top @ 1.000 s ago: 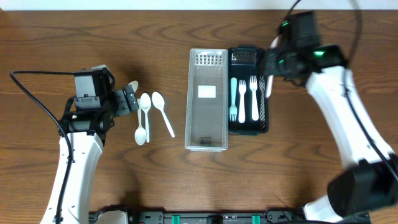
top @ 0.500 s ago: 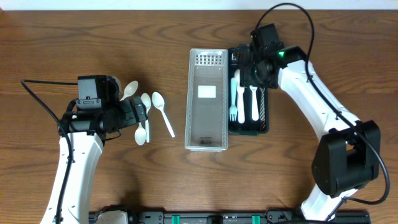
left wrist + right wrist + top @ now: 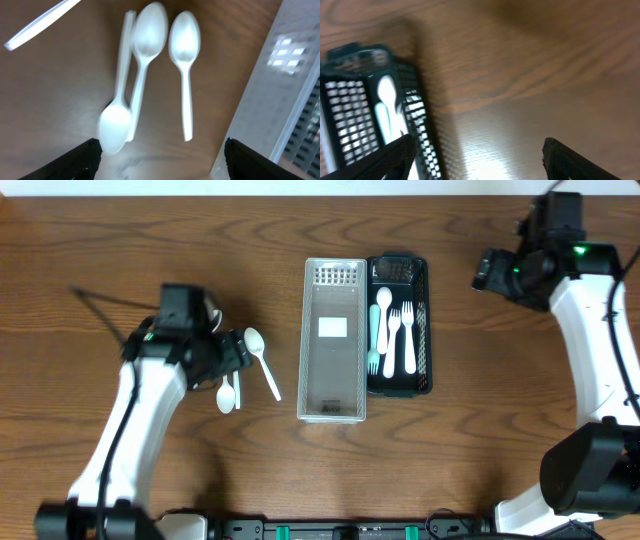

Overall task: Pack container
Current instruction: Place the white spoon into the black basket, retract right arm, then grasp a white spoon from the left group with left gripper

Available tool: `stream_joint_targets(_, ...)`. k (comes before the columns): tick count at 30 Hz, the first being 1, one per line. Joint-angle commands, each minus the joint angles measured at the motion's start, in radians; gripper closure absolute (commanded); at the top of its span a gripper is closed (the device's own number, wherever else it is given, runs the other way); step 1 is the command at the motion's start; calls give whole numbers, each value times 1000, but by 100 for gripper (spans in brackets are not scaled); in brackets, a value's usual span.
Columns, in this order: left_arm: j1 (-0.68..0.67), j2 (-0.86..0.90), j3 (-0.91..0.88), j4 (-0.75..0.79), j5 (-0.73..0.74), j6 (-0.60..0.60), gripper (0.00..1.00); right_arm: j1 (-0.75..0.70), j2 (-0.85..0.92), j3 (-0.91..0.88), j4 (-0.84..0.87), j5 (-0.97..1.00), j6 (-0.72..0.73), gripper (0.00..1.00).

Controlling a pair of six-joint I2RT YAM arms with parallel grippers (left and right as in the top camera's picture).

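Right fingers now off black mesh tray

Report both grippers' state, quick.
Left gripper: open, holding nothing, with the white spoons lying on the table in front of it.
Right gripper: open, holding nothing.

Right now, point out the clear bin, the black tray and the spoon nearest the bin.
clear bin (image 3: 333, 380), overhead view, bare floor.
black tray (image 3: 425, 330), overhead view, right wall.
spoon nearest the bin (image 3: 186, 95), left wrist view, mid-handle.
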Motion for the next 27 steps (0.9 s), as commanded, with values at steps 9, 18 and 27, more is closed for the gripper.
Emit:
stream_joint_targets(9,-103,369,178,11,-51,-228,31,-55,-1,6,-63,-3,-5,20)
stream_joint_targets(18,-105,490,178,51,-48,-241,42,-55,-1,6,-71,-3,-5,20)
stream_joint_targets(27,-114,548,178,60,-48,-229,58,-55,-1,6,-77,3,-27,23)
